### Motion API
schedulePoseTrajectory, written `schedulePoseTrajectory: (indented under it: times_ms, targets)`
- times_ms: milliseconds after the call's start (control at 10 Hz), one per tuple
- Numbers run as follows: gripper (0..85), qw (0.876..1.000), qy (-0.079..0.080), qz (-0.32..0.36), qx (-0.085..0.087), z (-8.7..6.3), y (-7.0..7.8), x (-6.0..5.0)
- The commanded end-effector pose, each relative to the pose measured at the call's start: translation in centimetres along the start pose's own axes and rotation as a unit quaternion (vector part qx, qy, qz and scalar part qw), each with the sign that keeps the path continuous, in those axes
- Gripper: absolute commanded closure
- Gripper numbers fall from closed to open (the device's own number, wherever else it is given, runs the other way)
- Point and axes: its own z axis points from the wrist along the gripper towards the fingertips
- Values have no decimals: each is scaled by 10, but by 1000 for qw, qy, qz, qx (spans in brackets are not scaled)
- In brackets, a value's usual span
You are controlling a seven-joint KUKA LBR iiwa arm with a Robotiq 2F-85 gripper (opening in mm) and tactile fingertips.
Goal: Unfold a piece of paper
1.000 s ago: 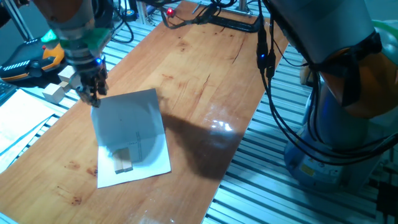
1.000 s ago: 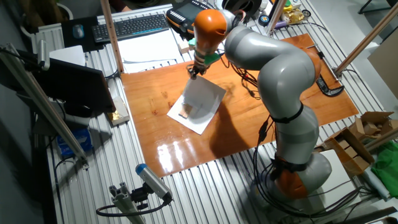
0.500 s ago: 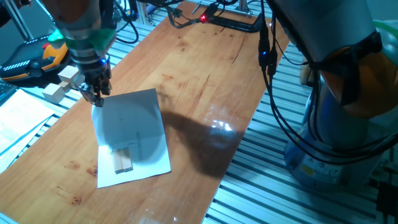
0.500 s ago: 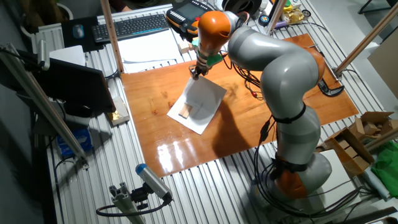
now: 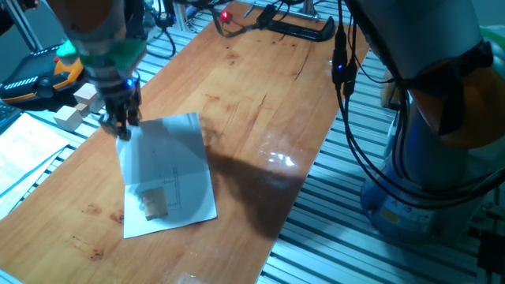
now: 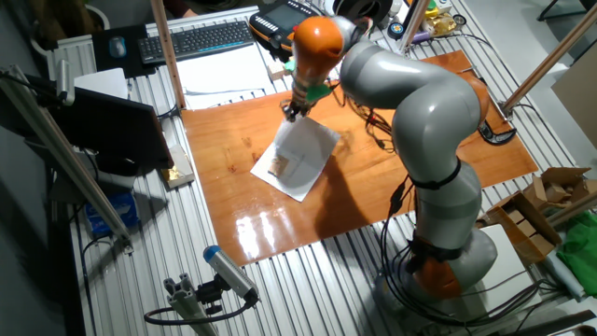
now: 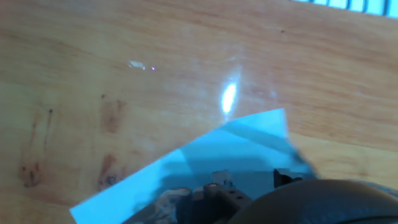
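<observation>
The piece of paper (image 5: 170,177) lies folded on the wooden table (image 5: 260,95), white with faint grey print and a small tan block picture near its front edge. My gripper (image 5: 122,126) is at the paper's far left corner, closing slightly in the air above it. The other fixed view shows the paper (image 6: 297,159) with the gripper (image 6: 289,112) at its far corner. In the hand view the paper (image 7: 205,155) looks bluish and well below the fingertips (image 7: 214,180).
Two wooden blocks (image 5: 75,106) and an orange-black handset (image 5: 35,79) lie just left of the gripper. Printed sheets (image 5: 24,154) lie off the table's left edge. A black clamp (image 5: 296,30) sits at the far end. A keyboard (image 6: 191,39) is behind the table.
The gripper has closed a little at the far left corner. The tan block picture now looks tilted and blurred.
</observation>
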Motion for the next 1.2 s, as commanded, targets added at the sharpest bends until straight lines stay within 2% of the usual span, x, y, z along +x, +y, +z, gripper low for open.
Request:
schedulePoseTrajectory:
  times_ms: [0,300,600,800,1100]
  targets:
    - [500,1000,0,1,-5,8,2,1]
    - [697,1000,-2,2,-9,36,4,-2]
    - [830,1000,10,10,-10,45,9,0]
    - [830,1000,14,10,-2,50,18,6]
    - [830,1000,14,8,-2,61,19,11]
